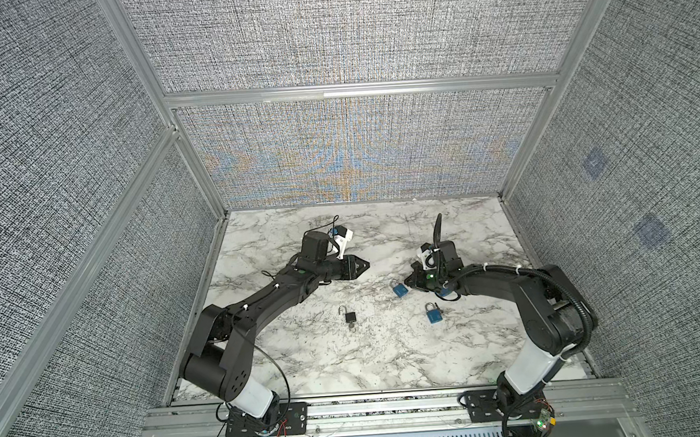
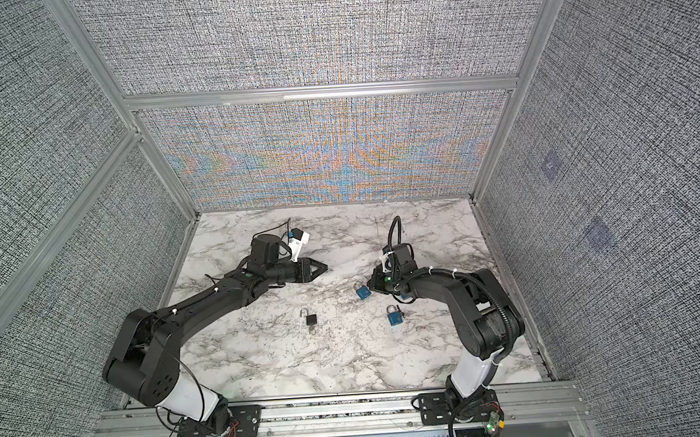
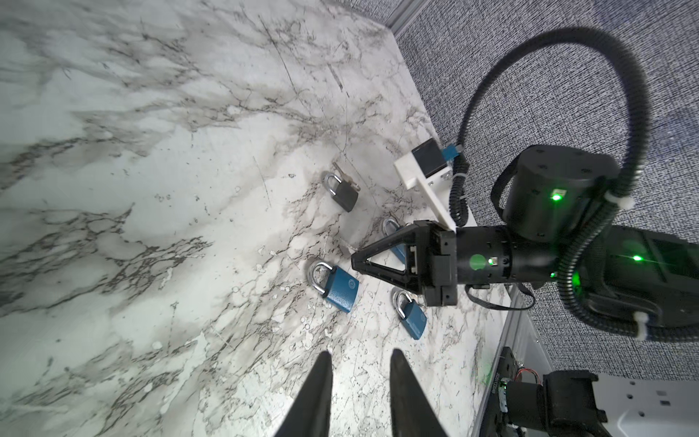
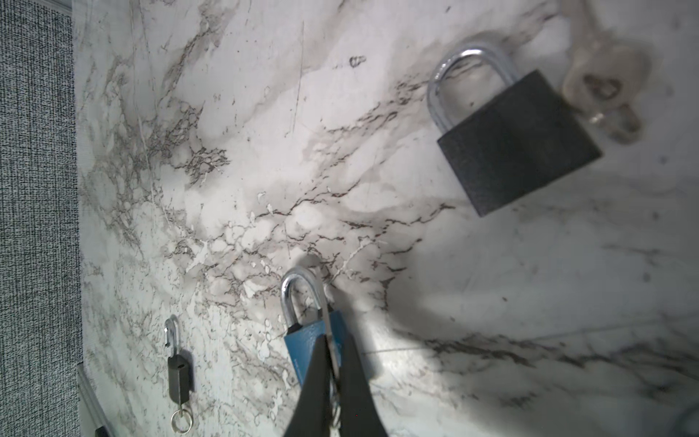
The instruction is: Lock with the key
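Padlocks (image 3: pixel 340 289) (image 3: pixel 412 321) (image 3: pixel 399 252) (image 4: pixel 518 147) (image 4: pixel 177 372): three blue, two black; right gripper (image 4: pixel 334 338) pinches one key (image 4: pixel 330 342).

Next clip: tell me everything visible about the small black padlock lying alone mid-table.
The small black padlock lies flat on the marble table, near its middle. Its body is a dark, matte, squarish block. The silvery shackle is open, with one end free of the body. A metal ring sits at its bottom end, so a key seems to be in the keyhole, though the key itself is too small to see. Only the table touches it.
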`<state>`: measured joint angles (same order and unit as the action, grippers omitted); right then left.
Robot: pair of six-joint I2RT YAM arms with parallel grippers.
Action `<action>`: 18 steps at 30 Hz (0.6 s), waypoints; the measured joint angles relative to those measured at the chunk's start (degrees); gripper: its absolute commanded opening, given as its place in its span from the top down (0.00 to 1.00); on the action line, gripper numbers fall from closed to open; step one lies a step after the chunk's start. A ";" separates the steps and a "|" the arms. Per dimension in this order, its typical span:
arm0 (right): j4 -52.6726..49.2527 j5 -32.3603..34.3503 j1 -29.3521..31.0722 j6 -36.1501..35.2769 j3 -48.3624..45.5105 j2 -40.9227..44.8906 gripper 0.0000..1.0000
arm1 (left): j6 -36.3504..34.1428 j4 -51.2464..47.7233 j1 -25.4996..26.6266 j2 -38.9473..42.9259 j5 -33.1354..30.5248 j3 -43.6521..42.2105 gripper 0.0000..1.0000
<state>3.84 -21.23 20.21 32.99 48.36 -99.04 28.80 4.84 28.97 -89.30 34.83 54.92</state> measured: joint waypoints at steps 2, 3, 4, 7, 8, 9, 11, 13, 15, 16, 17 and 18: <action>-0.44 0.39 0.07 -0.24 0.04 -0.37 0.95 | -0.02 0.83 -0.09 0.96 -0.17 -0.63 0.71; -0.70 0.46 0.11 -0.35 0.04 -0.59 0.94 | -0.04 1.09 -0.13 1.33 -0.17 -0.94 0.70; -0.90 0.68 0.11 -0.37 0.04 -0.74 0.93 | -0.04 1.14 -0.15 1.49 -0.17 -1.11 0.71; -1.25 1.22 0.24 -0.52 0.04 -1.07 0.92 | -0.02 1.42 -0.20 1.51 -0.17 -1.60 0.70; -1.25 1.29 0.33 -0.57 0.04 -1.14 0.91 | -0.02 1.49 -0.24 1.42 -0.15 -1.68 0.70; -1.29 1.40 0.39 -0.59 0.04 -1.16 0.91 | -0.02 1.51 -0.26 1.31 -0.13 -1.70 0.70; -1.31 1.49 0.37 -0.76 0.04 -1.18 0.89 | 0.11 1.51 -0.28 1.16 0.04 -1.86 0.71; -1.49 1.55 0.37 -0.81 0.11 -1.18 0.87 | 0.13 1.70 -0.31 1.09 0.15 -2.01 0.71; -1.95 1.75 0.37 -1.20 0.44 -1.29 0.84 | 0.13 1.95 -0.31 1.09 0.26 -2.12 0.71; -1.99 1.75 0.37 -1.22 0.61 -1.33 0.83 | 0.13 1.99 -0.31 1.09 0.28 -2.14 0.71; -2.05 1.75 0.37 -1.42 0.72 -1.36 0.82 | 0.13 2.14 -0.31 1.09 0.28 -2.19 0.70; -2.08 1.75 0.37 -1.46 0.72 -1.36 0.82 | 0.13 2.32 -0.31 1.09 0.28 -2.21 0.71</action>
<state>1.76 -19.49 20.58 31.53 49.08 -100.40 28.93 7.16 28.67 -88.20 35.11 52.71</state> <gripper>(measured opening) 0.179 0.294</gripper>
